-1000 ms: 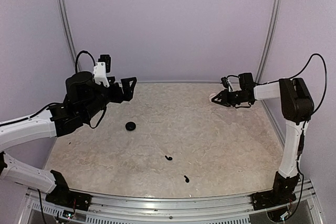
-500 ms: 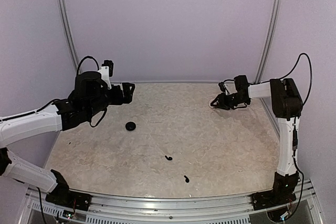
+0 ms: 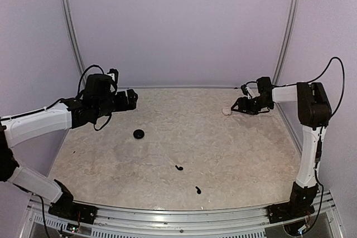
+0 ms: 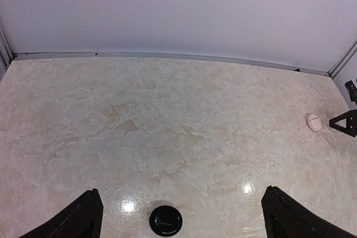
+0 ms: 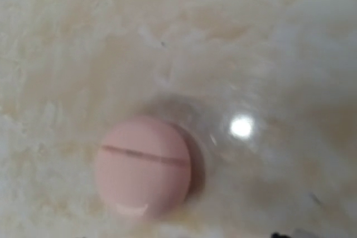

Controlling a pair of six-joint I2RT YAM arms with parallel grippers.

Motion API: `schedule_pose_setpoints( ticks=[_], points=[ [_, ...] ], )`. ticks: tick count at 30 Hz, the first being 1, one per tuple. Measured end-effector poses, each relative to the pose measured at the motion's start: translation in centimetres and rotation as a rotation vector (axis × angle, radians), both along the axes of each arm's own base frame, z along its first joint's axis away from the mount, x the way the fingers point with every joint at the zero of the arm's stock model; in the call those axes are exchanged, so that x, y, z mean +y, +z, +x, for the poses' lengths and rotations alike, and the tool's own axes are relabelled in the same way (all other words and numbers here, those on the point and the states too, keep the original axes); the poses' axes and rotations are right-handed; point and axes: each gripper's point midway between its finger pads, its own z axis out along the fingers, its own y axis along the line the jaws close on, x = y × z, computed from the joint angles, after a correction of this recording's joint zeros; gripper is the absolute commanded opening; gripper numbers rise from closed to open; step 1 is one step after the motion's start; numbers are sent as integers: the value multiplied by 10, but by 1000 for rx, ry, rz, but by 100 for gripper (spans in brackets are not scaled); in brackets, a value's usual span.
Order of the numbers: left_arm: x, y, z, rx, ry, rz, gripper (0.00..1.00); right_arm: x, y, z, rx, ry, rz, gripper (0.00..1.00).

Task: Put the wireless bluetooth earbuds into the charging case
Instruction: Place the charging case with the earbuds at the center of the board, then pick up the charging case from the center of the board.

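The charging case (image 3: 138, 134), a small round black puck, lies on the left half of the table. In the left wrist view the case (image 4: 165, 221) sits low between my wide-spread fingers (image 4: 83, 218). My left gripper (image 3: 131, 100) hovers open and empty behind it. Two black earbuds lie near the front edge, one (image 3: 179, 168) left of the other (image 3: 198, 189). My right gripper (image 3: 235, 108) is at the back right, jaws apart, holding nothing. Its fingers fall outside the right wrist view.
A pale pink round object (image 3: 226, 112) with a seam rests on the table just left of the right gripper's tips. It sits low and left of centre in the right wrist view (image 5: 143, 165) and shows small in the left wrist view (image 4: 314, 122). Walls close in the back and both sides.
The right gripper has opened and the pink round object it carried now lies on the table in front of it. The left arm drew back a little to the left.
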Motion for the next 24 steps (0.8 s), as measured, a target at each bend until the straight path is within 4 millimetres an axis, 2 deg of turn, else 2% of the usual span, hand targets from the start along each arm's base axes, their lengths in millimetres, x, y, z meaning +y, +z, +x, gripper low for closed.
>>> schedule_pose_setpoints(
  ticks=[4,8,11,14,17,24],
  points=[
    [4,-30,3,94,8,18,99,-9,29,-11,-52,-12,-26,80],
    [7,-52,3,164,6,19,99,-9,67,-19,-134,-6,-22,82],
    [9,-73,1,212,-2,18,94,-5,87,-30,-184,13,-7,83],
    [8,-100,-6,270,-28,21,89,0,101,-39,-222,39,-7,85],
    [6,-126,-11,324,-54,42,87,13,110,-50,-253,81,-1,85],
    [0,-166,-10,397,-117,119,82,45,130,-83,-314,180,47,86]
  ],
)
